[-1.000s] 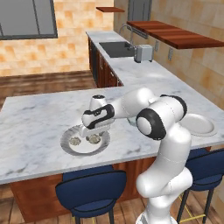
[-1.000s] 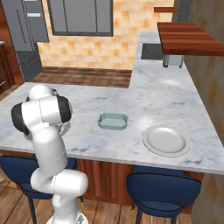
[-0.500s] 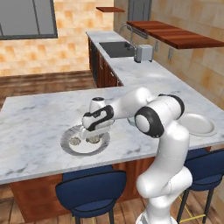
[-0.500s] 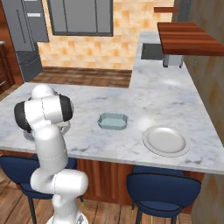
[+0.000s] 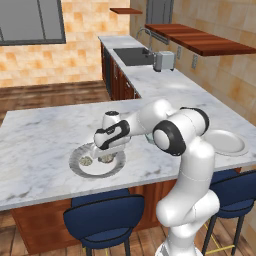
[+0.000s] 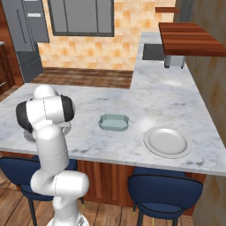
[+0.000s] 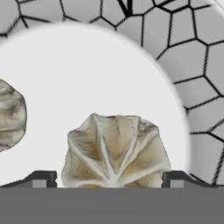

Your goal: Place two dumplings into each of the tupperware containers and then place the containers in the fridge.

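A round patterned plate (image 5: pixel 75 162) near the island's front edge carries two dumplings (image 5: pixel 86 161). My gripper (image 5: pixel 107 154) points down into that plate. In the hand view a folded beige dumpling (image 7: pixel 116 151) lies on the white plate (image 7: pixel 87 65) between my two fingertips (image 7: pixel 43 179), and my gripper (image 7: pixel 109 180) is open around it, the jaws close beside it on either side. Another dumpling (image 7: pixel 11 113) shows at the left edge. A pale blue-green tupperware container (image 6: pixel 114 122) sits on the counter right of the arm. The grey fridge (image 6: pixel 26 39) stands far back left.
An empty round grey plate (image 6: pixel 167 142) lies at the island's right end. Blue stools (image 5: pixel 102 220) stand below the front edge. A toaster (image 5: pixel 163 60) and a sink (image 5: pixel 132 55) are on the far counter under a wooden shelf (image 5: pixel 200 40).
The hand has sunk slightly lower over the plate of dumplings. Nothing else has moved.
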